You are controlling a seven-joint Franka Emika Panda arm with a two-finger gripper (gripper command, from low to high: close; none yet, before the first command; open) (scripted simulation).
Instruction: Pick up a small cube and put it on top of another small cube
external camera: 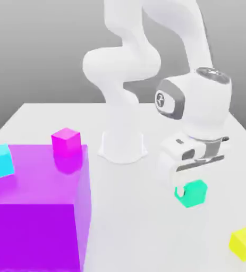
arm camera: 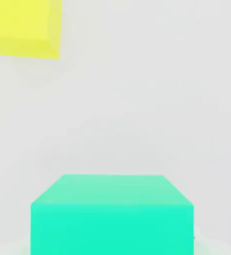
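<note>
Claw (external camera: 190,183): we have it clamped on the small plain teal-green cube (external camera: 192,193) | cube: raised just above the white desk (external camera: 130,212), at 10 o'clock from the small yellow cube (external camera: 245,244) | why: we judge it lifted to clear the desk for stacking

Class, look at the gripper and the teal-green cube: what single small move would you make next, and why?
Probably lift straight up a little. The gripper is shut on the teal-green cube, which is raised above the table. Raising it further should keep it clear of the surface while carrying it toward another cube, such as the yellow cube nearby.
</note>
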